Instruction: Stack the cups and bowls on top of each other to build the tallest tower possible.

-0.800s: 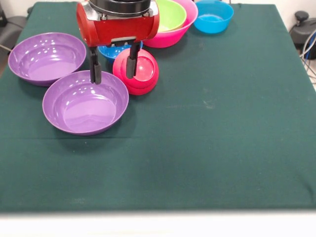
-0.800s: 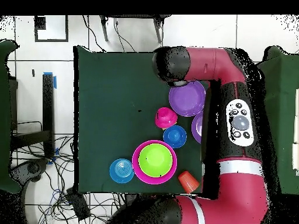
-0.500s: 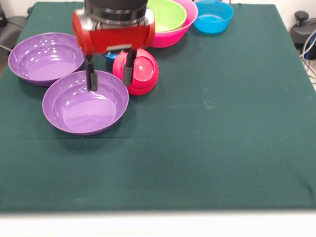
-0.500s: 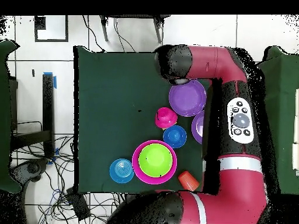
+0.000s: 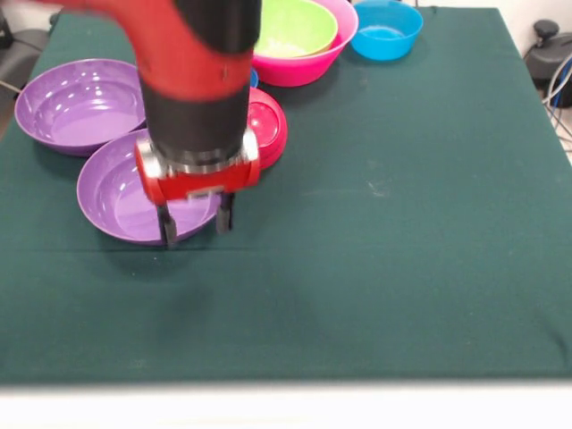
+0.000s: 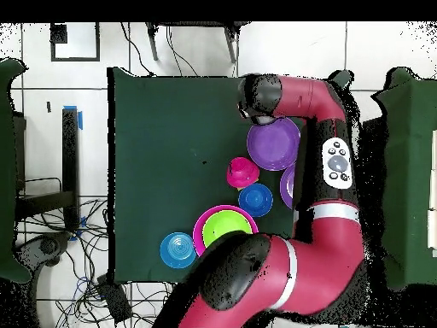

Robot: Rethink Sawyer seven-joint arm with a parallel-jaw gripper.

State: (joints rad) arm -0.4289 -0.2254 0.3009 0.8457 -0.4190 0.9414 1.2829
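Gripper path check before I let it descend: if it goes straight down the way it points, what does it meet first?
Most likely the green cloth just in front of the purple bowl; depth is unclear.

Glossy red arm (image 6: pixel 329 222), black cylindrical wrist, silver ring, grey button panel, two dark tool (image 5: pixel 194 225) fingers

My gripper (image 5: pixel 194 225) low over cloth just in front of front purple bowl (image 5: pixel 121 192), fingers apart, both outside rim; second purple bowl (image 5: pixel 76 103) just behind it. Crimson bowl (image 5: pixel 268 125) close beside my wrist. Pink bowl (image 5: pixel 313 58) holding lime bowl (image 5: pixel 290 27) and light blue bowl (image 5: pixel 386 31) crowd far edge. Green cloth (image 5: pixel 402 223) on other side and toward near edge open
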